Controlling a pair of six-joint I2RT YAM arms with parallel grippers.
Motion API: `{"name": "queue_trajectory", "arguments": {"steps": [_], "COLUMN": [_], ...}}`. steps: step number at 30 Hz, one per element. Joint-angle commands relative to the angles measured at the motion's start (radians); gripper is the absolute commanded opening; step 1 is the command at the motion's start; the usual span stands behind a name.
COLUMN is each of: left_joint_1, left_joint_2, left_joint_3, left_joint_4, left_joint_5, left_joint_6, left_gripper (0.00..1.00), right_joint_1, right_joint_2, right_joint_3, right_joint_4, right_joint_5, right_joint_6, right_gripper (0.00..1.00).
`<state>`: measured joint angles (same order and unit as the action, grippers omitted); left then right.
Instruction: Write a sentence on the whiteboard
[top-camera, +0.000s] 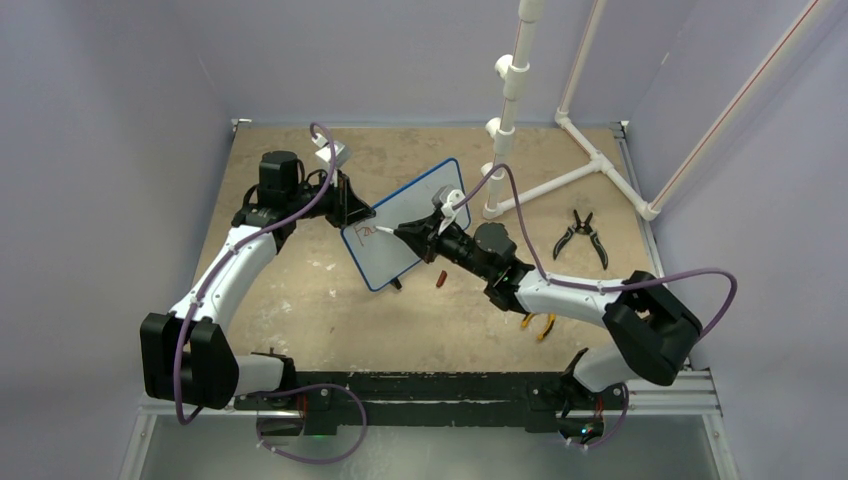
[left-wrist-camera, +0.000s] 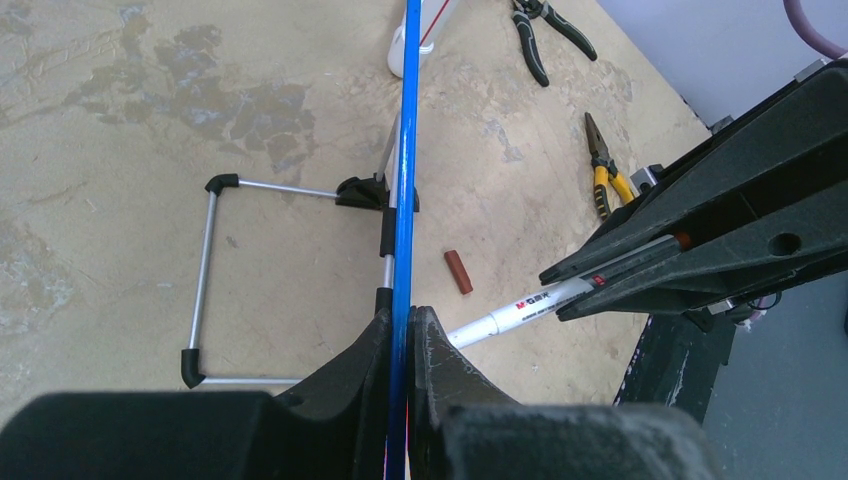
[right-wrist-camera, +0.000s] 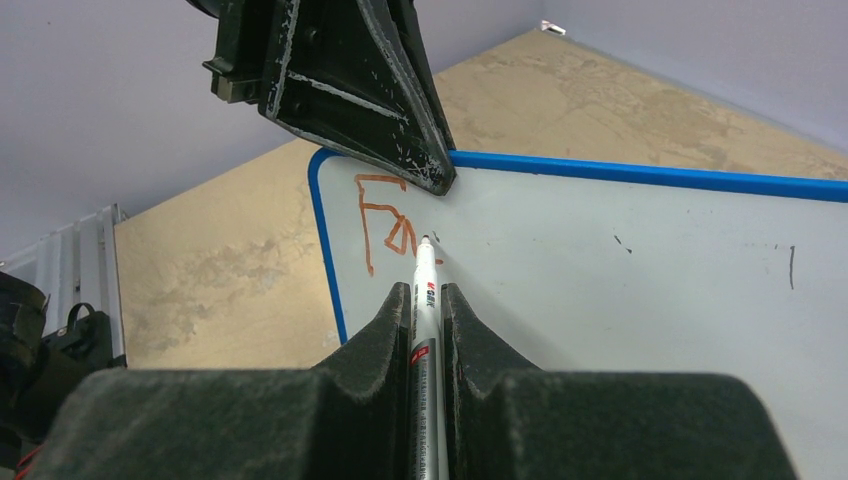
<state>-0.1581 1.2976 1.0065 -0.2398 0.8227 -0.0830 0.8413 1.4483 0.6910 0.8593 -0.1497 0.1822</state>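
The whiteboard (top-camera: 410, 215), white with a blue rim, stands tilted in mid-table. My left gripper (top-camera: 352, 212) is shut on its upper left edge; the left wrist view shows the rim (left-wrist-camera: 405, 150) edge-on between the jaws of that gripper (left-wrist-camera: 403, 315). My right gripper (right-wrist-camera: 427, 295) is shut on a white marker (right-wrist-camera: 424, 270), whose tip touches the board (right-wrist-camera: 620, 260). The sentence (right-wrist-camera: 385, 225) stands as red strokes reading roughly "Fa" near the board's top left corner. The marker (left-wrist-camera: 510, 310) also shows in the left wrist view.
A red marker cap (top-camera: 440, 278) lies on the table below the board. Black pliers (top-camera: 582, 235) lie to the right, yellow-handled pliers (top-camera: 538, 325) under my right arm. A white pipe frame (top-camera: 560, 170) stands at the back right. The board's wire stand (left-wrist-camera: 205, 280) rests behind it.
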Motion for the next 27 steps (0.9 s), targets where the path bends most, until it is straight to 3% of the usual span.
{"name": "queue_trajectory", "arguments": {"steps": [1, 27], "left_joint_1": [0.003, 0.003], "left_joint_2": [-0.008, -0.013], "left_joint_3": [-0.01, -0.011], "left_joint_4": [0.02, 0.02], "left_joint_5": [-0.007, -0.005], "left_joint_6": [0.014, 0.015], "left_gripper": [0.0, 0.0], "right_joint_1": [-0.004, 0.01], "right_joint_2": [0.016, 0.033], "right_joint_3": [0.055, -0.027], "right_joint_4": [0.055, -0.027], "right_joint_5": [-0.008, 0.069], "right_joint_6": [-0.003, 0.016], "right_gripper": [0.0, 0.0]}}
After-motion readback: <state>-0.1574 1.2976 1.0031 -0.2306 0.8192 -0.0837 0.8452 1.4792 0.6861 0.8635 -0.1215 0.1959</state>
